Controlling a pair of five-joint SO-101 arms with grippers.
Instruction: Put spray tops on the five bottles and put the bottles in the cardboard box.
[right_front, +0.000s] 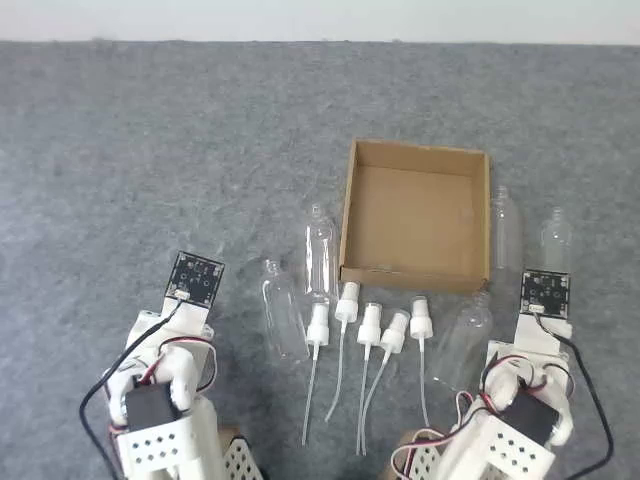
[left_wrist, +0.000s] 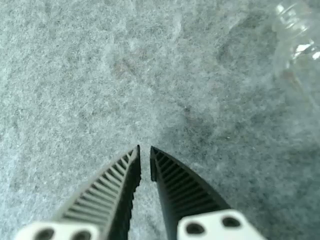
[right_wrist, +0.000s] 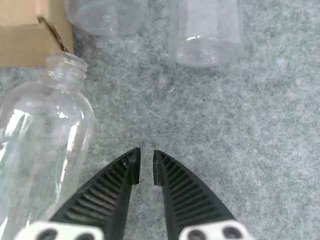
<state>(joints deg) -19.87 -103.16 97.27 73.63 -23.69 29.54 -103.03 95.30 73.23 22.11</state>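
The open cardboard box (right_front: 347, 215) lies at the table's middle right with nothing in it. Clear uncapped bottles lie around it: two (right_front: 320, 250) (right_front: 283, 308) to its left, one (right_front: 465, 335) at its near right corner, two (right_front: 505, 232) (right_front: 556, 240) along its right side. Several white spray tops (right_front: 370, 325) with long tubes lie in a row before the box. My left gripper (left_wrist: 144, 150) is slightly open over bare felt, with a bottle (left_wrist: 297, 30) off to one side. My right gripper (right_wrist: 146, 154) is shut, just beside a bottle (right_wrist: 42, 135).
Grey felt covers the table. The left arm (right_front: 165, 400) and the right arm (right_front: 520, 410) stand at the near edge. The box corner (right_wrist: 30, 35) and two bottle bases (right_wrist: 107, 15) (right_wrist: 207, 35) lie beyond the right gripper. Open felt stretches to the far left.
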